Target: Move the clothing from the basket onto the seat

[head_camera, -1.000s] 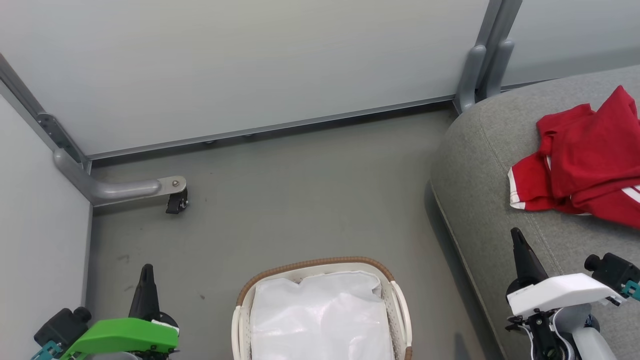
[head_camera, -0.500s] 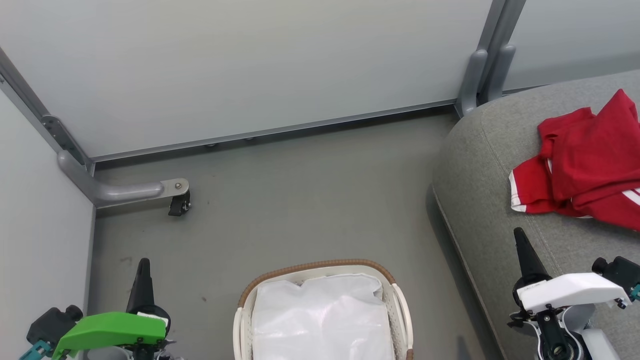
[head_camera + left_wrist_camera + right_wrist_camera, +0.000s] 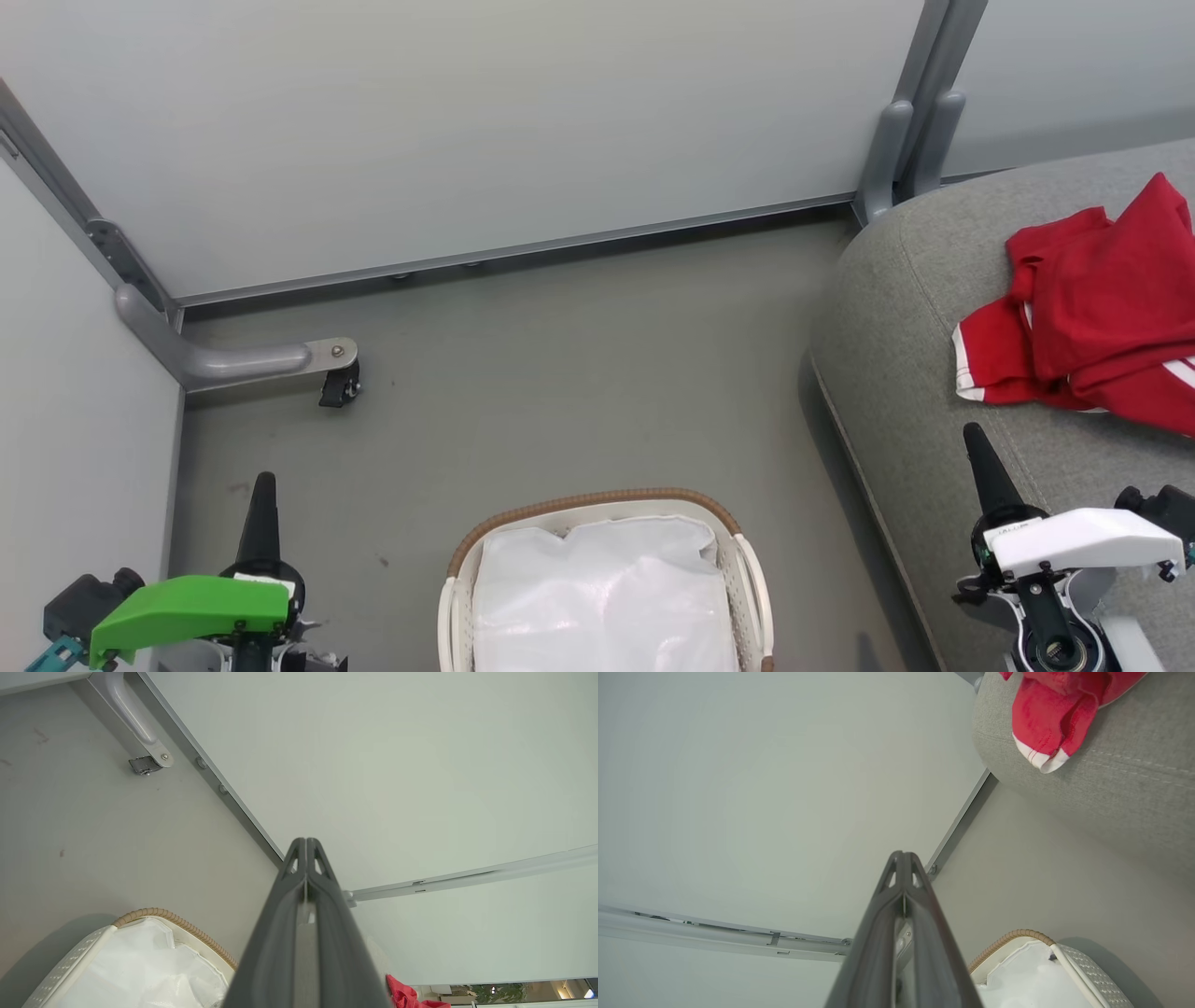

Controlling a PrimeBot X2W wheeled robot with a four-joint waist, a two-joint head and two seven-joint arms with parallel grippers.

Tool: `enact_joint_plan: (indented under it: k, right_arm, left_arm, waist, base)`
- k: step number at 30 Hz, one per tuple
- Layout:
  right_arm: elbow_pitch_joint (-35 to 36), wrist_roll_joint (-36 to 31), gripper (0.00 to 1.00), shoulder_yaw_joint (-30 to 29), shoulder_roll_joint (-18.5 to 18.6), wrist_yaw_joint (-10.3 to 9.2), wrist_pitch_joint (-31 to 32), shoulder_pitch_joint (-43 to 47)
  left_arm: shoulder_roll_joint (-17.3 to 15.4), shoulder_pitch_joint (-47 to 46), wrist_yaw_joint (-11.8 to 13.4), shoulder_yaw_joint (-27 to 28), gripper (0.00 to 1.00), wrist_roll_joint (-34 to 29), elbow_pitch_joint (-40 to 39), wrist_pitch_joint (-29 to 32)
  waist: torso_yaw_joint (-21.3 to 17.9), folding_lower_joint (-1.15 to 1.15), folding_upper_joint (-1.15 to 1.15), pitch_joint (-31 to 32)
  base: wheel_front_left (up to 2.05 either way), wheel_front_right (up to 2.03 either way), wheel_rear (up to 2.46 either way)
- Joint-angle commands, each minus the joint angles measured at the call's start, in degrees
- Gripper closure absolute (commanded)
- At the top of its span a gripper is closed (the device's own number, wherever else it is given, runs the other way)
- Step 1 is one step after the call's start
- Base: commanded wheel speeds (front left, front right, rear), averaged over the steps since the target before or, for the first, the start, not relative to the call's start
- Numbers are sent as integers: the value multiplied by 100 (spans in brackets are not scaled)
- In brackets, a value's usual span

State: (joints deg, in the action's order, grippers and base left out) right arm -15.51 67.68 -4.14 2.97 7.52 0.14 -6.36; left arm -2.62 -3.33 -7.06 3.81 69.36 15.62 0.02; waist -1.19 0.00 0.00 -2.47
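Both end effectors are clenched and carry nothing. The left end effector (image 3: 262, 483) hangs over the floor (image 3: 560, 373), and the right end effector (image 3: 974, 434) hangs over the front edge of the seat (image 3: 896, 373). Between them, low and close, sits the basket (image 3: 597, 498) with its white liner (image 3: 607, 597) uppermost. I see no red in it, so the clothing is not in there. Beyond the right end effector's tip, near but apart, the clothing (image 3: 1092, 317) lies bunched on the seat, with a white-trimmed hem toward the rounded edge. As I judge it, a sideways swing of the right arm could catch that hem and drag the pile to the floor, and a dip into the basket could snag the liner instead
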Motion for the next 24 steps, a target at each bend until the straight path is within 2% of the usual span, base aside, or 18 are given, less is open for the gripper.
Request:
enact_joint_plan:
  k: [1, 24]
  right_arm:
    - [61, 146, 100, -29, 17, -3, 41, -8]
    - [113, 1281, 100, -141, 10, -3, 342, 9]
  left_arm:
    - [-34, -147, -28, 43, 100, 158, -53, 44]
    - [-39, -242, -45, 157, 100, 1203, -113, 345]
  waist:
    - [4, 0, 0, 7]
    - [53, 0, 0, 102]
  base:
    - [0, 0, 0]
    - [0, 0, 0]
